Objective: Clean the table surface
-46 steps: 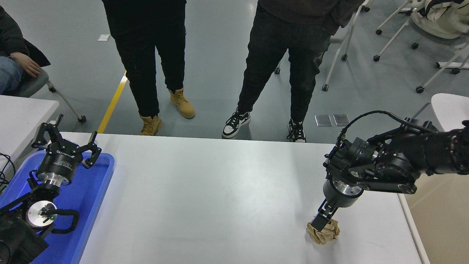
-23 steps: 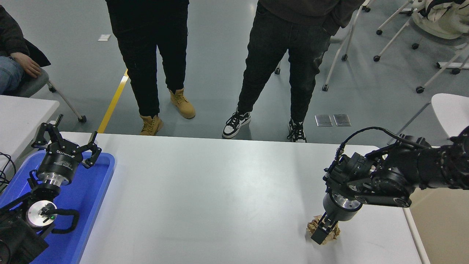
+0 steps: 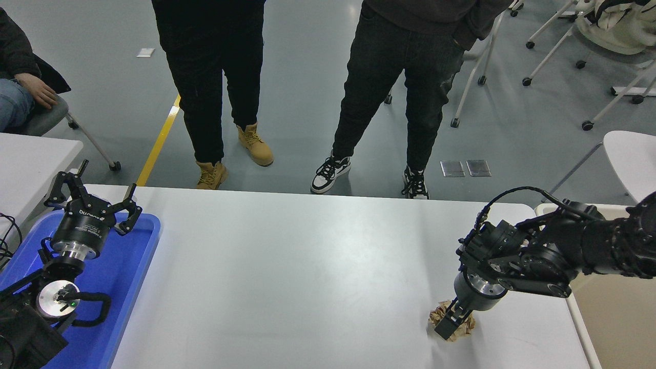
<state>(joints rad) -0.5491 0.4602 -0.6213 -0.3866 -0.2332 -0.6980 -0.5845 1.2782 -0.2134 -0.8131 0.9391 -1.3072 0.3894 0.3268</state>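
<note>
My right hand (image 3: 452, 324) is pointing straight down near the front right corner of the white counter (image 3: 307, 277), its fingers pressing into a crumpled brown paper ball (image 3: 453, 323) that is sitting on the counter, though I cannot tell whether they are clamping it. My left hand (image 3: 92, 202) is hanging parked over the blue plastic tray (image 3: 120, 277) at the counter's left end, its fingers spread apart. Two people (image 3: 400, 77) are standing beyond the far edge.

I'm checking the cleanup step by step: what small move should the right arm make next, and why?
Probably close and lift: the right end effector is down on the crumpled brown paper ball, which still rests on the table surface.
</note>
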